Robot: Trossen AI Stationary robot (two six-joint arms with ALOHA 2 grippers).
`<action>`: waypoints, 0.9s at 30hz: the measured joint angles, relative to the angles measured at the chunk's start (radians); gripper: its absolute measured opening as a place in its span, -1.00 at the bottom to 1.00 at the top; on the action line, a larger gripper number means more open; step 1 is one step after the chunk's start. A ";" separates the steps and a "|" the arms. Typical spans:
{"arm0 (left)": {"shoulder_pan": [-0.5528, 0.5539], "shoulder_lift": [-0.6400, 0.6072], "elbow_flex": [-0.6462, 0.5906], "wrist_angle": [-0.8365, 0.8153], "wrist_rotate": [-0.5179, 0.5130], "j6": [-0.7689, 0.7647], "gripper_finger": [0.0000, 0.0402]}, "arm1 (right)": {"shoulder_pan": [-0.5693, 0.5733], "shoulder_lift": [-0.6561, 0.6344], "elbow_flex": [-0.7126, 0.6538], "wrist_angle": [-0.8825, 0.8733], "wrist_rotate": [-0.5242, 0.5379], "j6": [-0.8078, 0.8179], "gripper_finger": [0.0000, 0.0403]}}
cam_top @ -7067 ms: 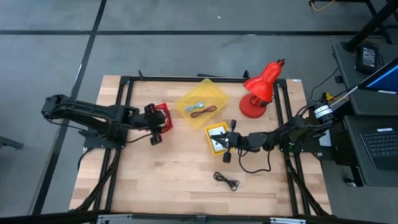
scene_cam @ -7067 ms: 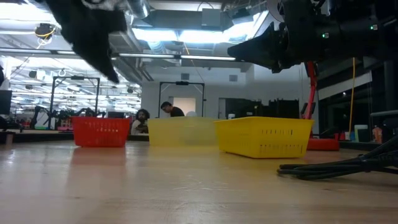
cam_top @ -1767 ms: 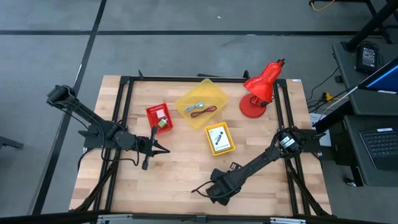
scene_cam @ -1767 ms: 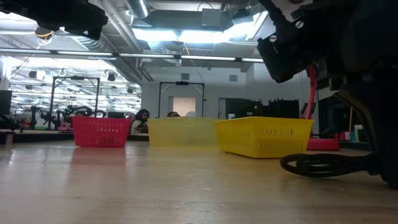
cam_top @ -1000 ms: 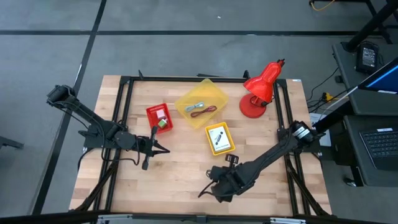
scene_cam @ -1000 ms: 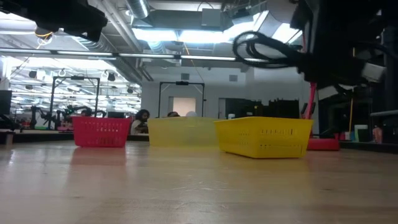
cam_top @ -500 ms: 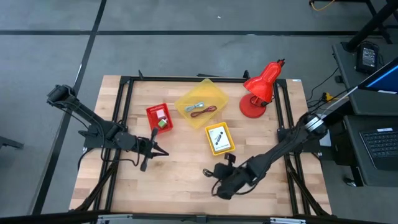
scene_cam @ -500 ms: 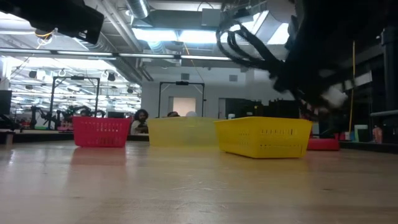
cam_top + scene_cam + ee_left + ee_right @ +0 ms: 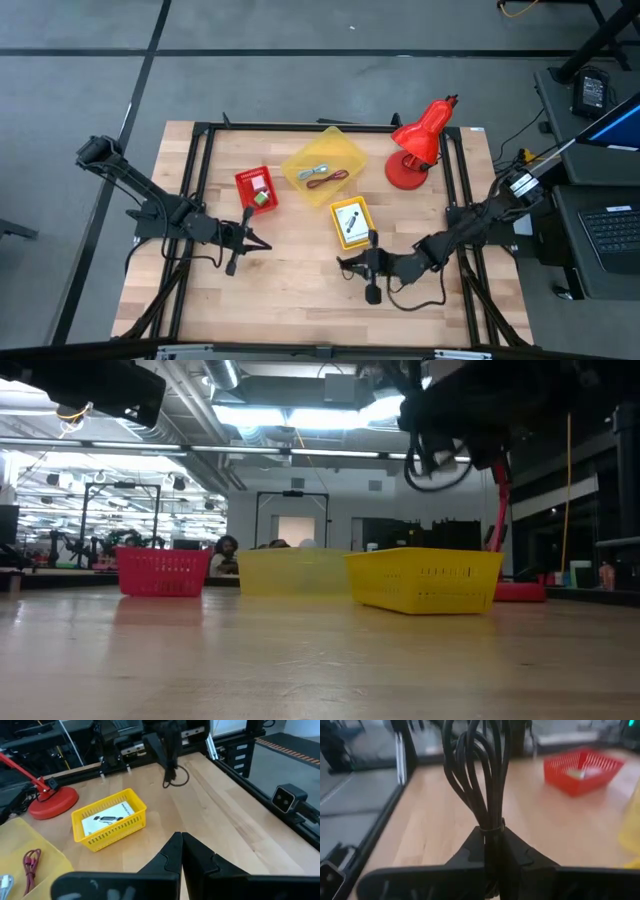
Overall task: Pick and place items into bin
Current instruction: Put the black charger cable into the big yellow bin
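Note:
A bundled black cord (image 9: pixel 475 775) hangs in the air, clear of the wooden table, with my right gripper (image 9: pixel 347 266) shut on it. It hangs just near of the small yellow basket (image 9: pixel 352 222), which holds a white printed card. In the low view the cord's loop (image 9: pixel 437 465) hangs high above the table. The big yellow bin (image 9: pixel 323 165) holds a dark red cord and a light blue-grey cord. The red basket (image 9: pixel 256 187) holds white and green items. My left gripper (image 9: pixel 262 243) stands shut and bare at the table's left middle. My right gripper pinches the black cord between its two fingers at the tied waist of the bundle (image 9: pixel 490 827). The fingers come nearly level from the table's right side. The loops reach out past the fingertips and droop (image 9: pixel 176 776), lifted clear of the table.
A red desk lamp (image 9: pixel 418 145) stands at the far right corner. A black metal frame (image 9: pixel 200 180) runs along the table's edges. Bare wood lies along the near side between the two arms.
My right gripper has carried the black cord from the table's near edge toward the far edge, up to the small yellow basket. It has tipped from pointing steeply down to nearly level. The cord has come up off the table and swung with it.

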 joint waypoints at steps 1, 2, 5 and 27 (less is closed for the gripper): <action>0.001 0.000 0.000 0.004 0.000 0.000 -0.99 | -0.004 -0.002 -0.028 0.071 0.002 -0.037 -0.93; 0.002 0.000 0.000 0.006 0.000 0.000 -0.99 | -0.008 -0.002 -0.052 0.135 0.002 -0.065 -0.93; 0.002 0.000 0.000 0.006 0.000 0.000 -0.98 | -0.021 -0.001 -0.120 0.300 -0.005 -0.127 -0.93; 0.002 0.000 0.000 -0.001 -0.037 -0.003 -0.97 | -0.184 0.000 -0.159 0.451 -0.051 -0.240 -0.93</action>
